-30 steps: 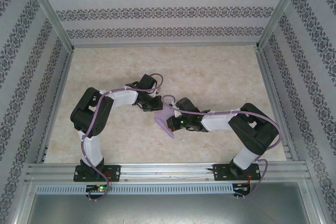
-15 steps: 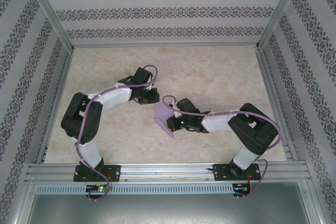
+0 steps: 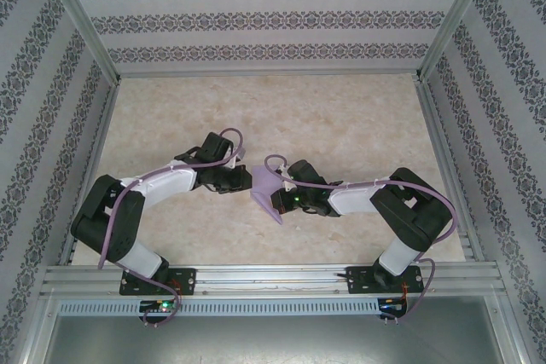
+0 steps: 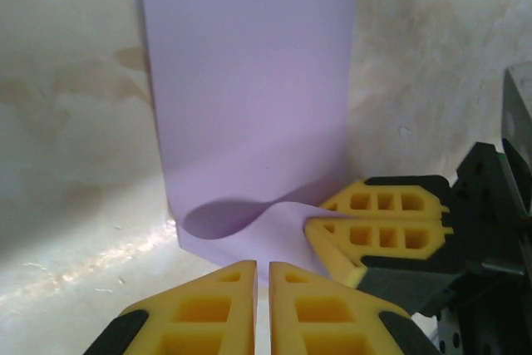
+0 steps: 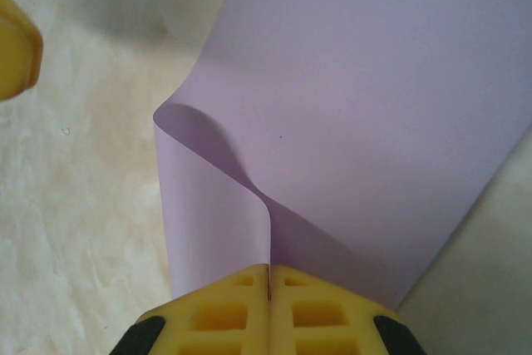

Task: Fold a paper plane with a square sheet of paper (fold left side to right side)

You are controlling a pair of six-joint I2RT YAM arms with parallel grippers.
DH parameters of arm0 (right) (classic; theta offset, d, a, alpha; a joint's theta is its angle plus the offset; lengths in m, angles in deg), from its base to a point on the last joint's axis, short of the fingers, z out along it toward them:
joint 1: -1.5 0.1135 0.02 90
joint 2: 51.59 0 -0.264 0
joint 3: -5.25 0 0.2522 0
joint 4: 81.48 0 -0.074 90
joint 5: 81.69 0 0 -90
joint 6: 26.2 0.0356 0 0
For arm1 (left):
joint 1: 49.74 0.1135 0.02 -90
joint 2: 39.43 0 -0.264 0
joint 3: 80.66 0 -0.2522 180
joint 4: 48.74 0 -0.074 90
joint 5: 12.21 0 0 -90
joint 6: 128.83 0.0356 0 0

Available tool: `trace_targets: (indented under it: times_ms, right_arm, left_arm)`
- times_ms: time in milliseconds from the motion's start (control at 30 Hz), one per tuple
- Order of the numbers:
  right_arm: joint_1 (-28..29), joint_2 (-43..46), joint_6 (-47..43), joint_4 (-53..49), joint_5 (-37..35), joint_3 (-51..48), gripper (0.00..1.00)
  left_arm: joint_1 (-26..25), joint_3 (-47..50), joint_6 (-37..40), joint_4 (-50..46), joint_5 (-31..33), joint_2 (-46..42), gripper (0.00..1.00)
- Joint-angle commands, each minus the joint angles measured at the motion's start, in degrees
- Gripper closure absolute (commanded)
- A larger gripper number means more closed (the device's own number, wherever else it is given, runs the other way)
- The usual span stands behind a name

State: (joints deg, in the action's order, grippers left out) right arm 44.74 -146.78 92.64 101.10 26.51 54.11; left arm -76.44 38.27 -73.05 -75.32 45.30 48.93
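The square sheet of paper (image 3: 264, 186) is lavender and lies near the middle of the table, partly folded over itself. One edge of the sheet (image 5: 374, 106) curls up off the surface, and my right gripper (image 5: 268, 273) is shut on that lifted edge. From above, the right gripper (image 3: 281, 197) is at the sheet's right side. My left gripper (image 4: 261, 268) hovers just short of the left edge of the paper (image 4: 249, 97), its yellow fingers almost together with nothing between them. The left gripper (image 3: 244, 178) stands close to the sheet's left side.
The marble-patterned table (image 3: 341, 117) stretches behind and to both sides of the arms. Aluminium rails (image 3: 273, 277) run along the near edge, and patterned walls close in the left, right and back.
The left arm has folded back and swung its elbow to the left, and its gripper has risen at the sheet's left side. The right arm and the paper have stayed put.
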Motion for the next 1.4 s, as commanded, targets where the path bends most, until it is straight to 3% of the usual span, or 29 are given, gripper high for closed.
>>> trace_targets:
  times_ms: [0, 267, 700, 1367]
  right_arm:
    - [-0.13, -0.95, 0.83, -4.47, 0.3, -2.05, 0.95]
    - [-0.21, -0.6, 0.62, -4.47, 0.59, -2.39, 0.89]
    - [-0.27, -1.22, 0.58, -4.56, 0.68, -1.93, 0.89]
    - [-0.49, -1.57, 0.33, -5.01, 0.52, -1.78, 0.89]
  left_arm:
    - [-1.54, 0.58, -3.11, 4.86, -2.74, -1.12, 0.89]
    - [-3.27, 0.55, -4.17, 5.33, -2.58, 0.23, 0.89]
    - [-6.78, 0.26, -6.94, 9.38, -4.07, 5.6, 0.89]
    - [-7.5, 0.85, -6.25, 10.19, -1.87, 11.17, 0.89]
